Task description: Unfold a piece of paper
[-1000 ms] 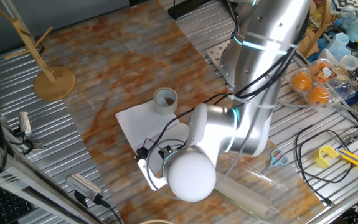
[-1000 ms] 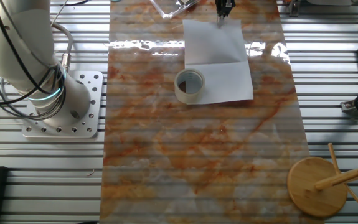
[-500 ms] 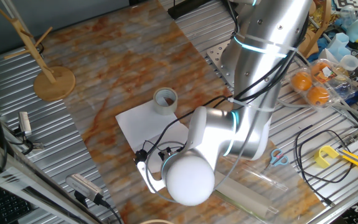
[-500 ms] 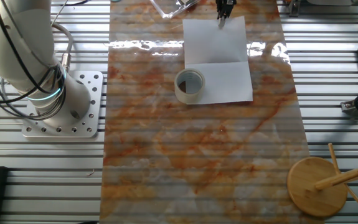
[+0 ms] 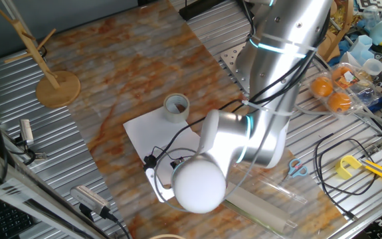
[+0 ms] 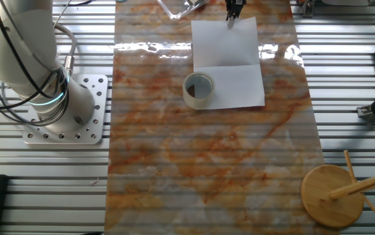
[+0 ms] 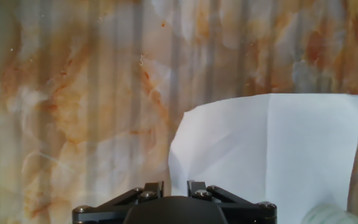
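Orange-and-cream marbled glossy surface (image 6: 213, 170), ribbed sheen, carries everything. Plain white thin rectangular sheet of paper (image 6: 229, 62) lies at 12 o'clock of it in the other fixed view, opened nearly flat, one crease across the middle; likely very light, limp, easy to slide or crumple, so pinch a free edge or corner only. Beige tape roll (image 6: 199, 89) sits on its 8 o'clock edge, pinning it. Dark fingers (image 6: 233, 9) at the sheet's 12 o'clock edge; spread: cannot tell.
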Tool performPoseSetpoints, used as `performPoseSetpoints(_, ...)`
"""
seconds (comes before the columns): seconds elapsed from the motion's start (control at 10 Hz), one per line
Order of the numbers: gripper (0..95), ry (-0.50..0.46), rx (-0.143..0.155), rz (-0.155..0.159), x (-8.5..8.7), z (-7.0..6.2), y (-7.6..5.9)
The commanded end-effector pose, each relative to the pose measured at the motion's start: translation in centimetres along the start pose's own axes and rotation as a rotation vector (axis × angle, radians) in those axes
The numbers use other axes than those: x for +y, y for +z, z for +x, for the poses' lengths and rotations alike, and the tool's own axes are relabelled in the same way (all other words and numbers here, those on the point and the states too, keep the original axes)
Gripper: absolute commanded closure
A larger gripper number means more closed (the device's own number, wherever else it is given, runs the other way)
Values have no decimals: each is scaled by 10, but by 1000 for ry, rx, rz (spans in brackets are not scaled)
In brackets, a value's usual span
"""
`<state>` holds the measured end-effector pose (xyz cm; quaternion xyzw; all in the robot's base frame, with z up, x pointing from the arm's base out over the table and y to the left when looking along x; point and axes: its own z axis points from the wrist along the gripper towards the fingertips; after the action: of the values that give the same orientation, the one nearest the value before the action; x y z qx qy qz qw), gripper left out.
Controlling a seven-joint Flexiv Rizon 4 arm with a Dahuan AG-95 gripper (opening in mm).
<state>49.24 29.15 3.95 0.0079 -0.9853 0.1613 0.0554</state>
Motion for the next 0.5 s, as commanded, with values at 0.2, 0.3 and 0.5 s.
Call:
performPoseSetpoints(0.2,760,9,16,-27,1,1,2)
performPoseSetpoints(0.3,760,11,16,-35,1,1,2)
performPoseSetpoints(0.5,760,37,13,-115,1,1,2)
